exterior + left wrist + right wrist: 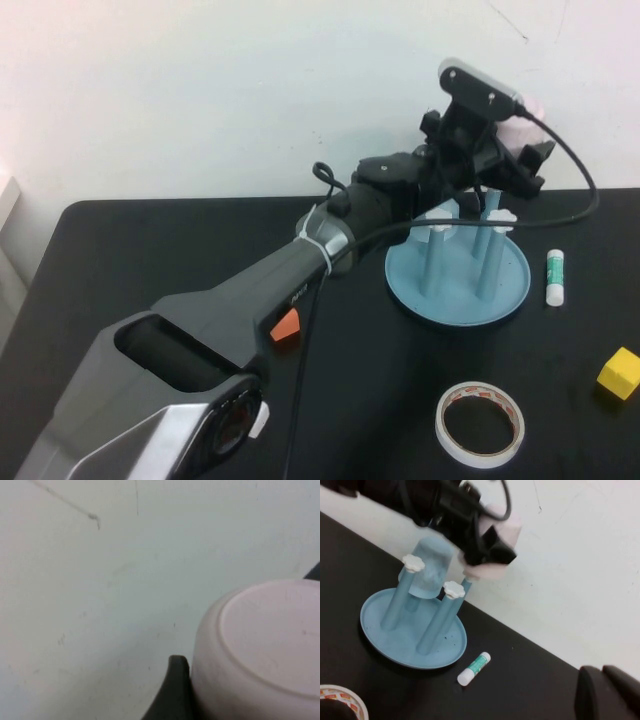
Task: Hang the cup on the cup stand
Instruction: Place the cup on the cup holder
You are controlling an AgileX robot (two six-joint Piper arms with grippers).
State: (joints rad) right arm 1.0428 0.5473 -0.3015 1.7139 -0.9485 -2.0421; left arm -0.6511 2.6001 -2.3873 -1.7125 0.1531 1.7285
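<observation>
The pale pink cup (530,108) is held in the air at the back right of the cup stand (458,296), with my left gripper (518,140) wide around its sides. In the left wrist view the cup's (265,645) base faces the camera and a dark finger (172,690) presses its wall. From the right wrist view the cup (495,571) sits over the top of a rear peg (466,585) of the stand (395,640). My right gripper (601,675) is off to the stand's right, fingers together, holding nothing.
A light blue cup (431,570) hangs upside down on another peg. To the right of the stand lies a glue stick (555,277). A yellow block (619,373) and a tape roll (481,424) are nearer the front. A white wall stands close behind.
</observation>
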